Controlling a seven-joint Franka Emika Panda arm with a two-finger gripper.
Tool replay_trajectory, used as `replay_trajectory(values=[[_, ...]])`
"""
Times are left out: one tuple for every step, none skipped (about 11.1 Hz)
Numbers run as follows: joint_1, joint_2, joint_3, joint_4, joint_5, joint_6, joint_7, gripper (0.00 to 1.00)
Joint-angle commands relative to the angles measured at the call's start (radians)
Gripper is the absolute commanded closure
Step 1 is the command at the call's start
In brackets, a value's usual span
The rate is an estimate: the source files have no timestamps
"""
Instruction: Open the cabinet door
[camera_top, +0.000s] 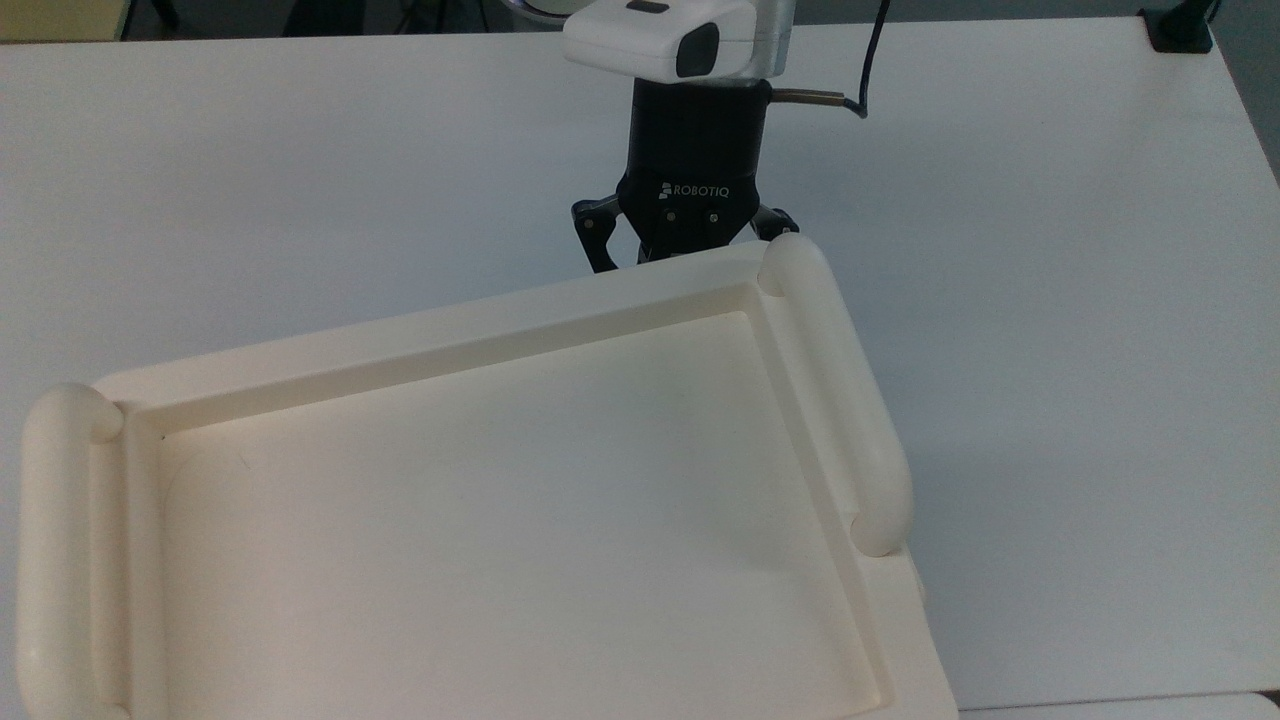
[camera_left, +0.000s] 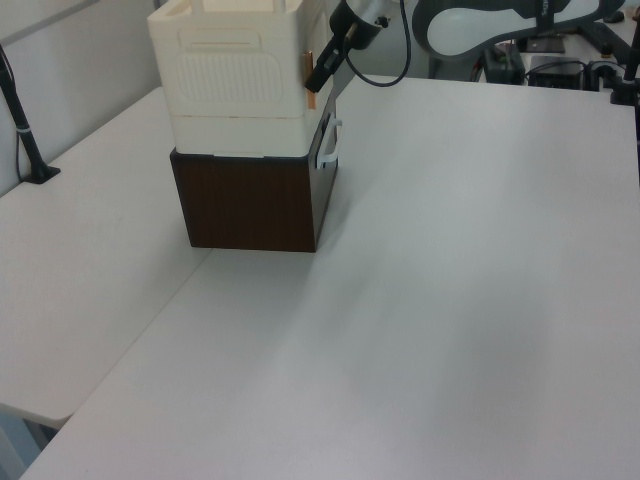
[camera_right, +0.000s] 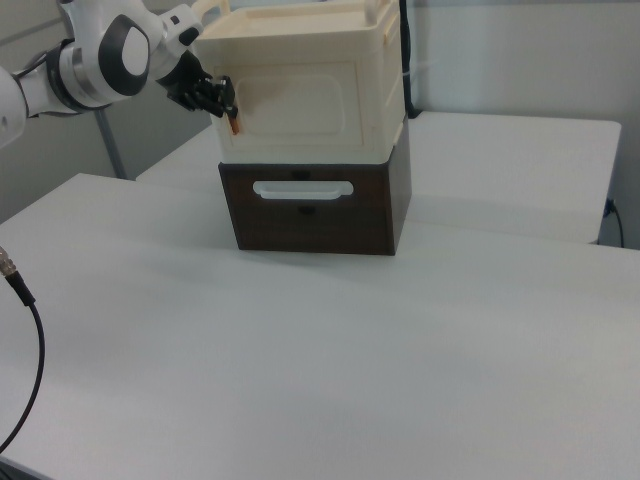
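Note:
The cabinet is a cream unit standing on a dark brown drawer box (camera_right: 310, 215). Its door (camera_right: 300, 100) is the cream framed panel on the front in the right view and lies flat against the cabinet. A brownish handle mount (camera_right: 233, 125) sits at the door's left edge in the right view. My gripper (camera_right: 218, 100) is right against that edge at handle height. From above, the gripper (camera_top: 688, 235) dips behind the far rim of the recessed cabinet top (camera_top: 450, 330), near its right rail. Seen from the left view, the gripper (camera_left: 322, 75) touches the brownish strip (camera_left: 311, 70) at the cabinet's front corner.
The brown drawer box carries a white bar handle (camera_right: 302, 188). A black cable (camera_right: 25, 330) hangs at the right view's left. A black clamp (camera_top: 1180, 30) sits on the table's far corner, and a black pole (camera_left: 25, 130) stands at the left view's left. White tabletop (camera_left: 450, 300) surrounds the cabinet.

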Motion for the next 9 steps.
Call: replay_trajectory(values=[[0.004, 0.017, -0.005, 0.008, -0.007, 0.017, 0.023, 0.76], [0.002, 0.018, -0.007, 0.008, -0.007, 0.017, 0.023, 0.76], [0.002, 0.017, -0.010, 0.006, -0.007, 0.017, 0.023, 0.78], [0.000, 0.017, -0.013, 0.003, -0.006, 0.017, 0.023, 0.81], [-0.004, 0.017, -0.013, 0.000, -0.006, 0.017, 0.023, 0.85], [-0.006, 0.017, -0.013, 0.000, -0.003, 0.017, 0.023, 0.89], [-0.006, 0.012, -0.013, -0.001, 0.003, 0.008, 0.023, 0.95], [-0.004, 0.003, -0.012, -0.012, 0.008, 0.004, 0.024, 0.99], [-0.003, -0.020, -0.010, -0.047, 0.011, 0.003, 0.024, 1.00]])
